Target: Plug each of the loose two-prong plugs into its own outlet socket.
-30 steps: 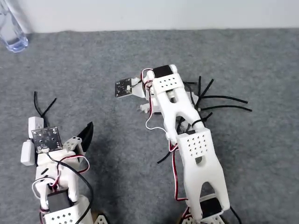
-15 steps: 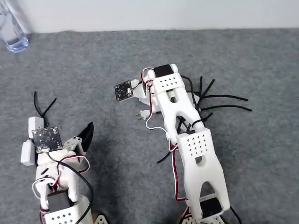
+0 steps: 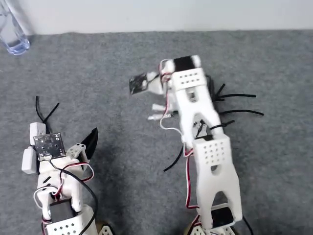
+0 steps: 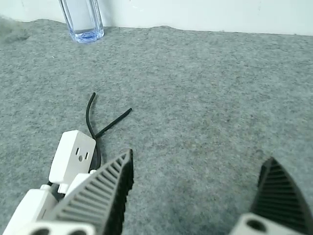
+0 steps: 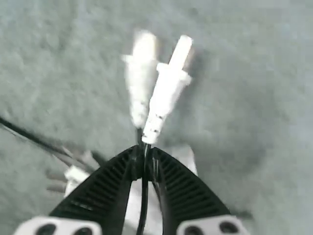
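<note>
Right tool [image 5: 145, 152] shifted rightward, pinching white plug [image 5: 166, 93] by its cord; left tool [image 4: 198, 159] gapes.

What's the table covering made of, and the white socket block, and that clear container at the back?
Table covering: apparently grey felt or low-pile carpet, matte, with fuzzy fibres.
Socket block: likely moulded white plastic, smooth, slightly shiny.
Clear container: see-through with a bluish base, glass or clear plastic; cannot tell which.

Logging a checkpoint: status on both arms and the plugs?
Left gripper open, beside outlet socket. Right gripper shut on white plug, held by its cord. Second plug alongside it. Loose black cables by the right arm.
</note>
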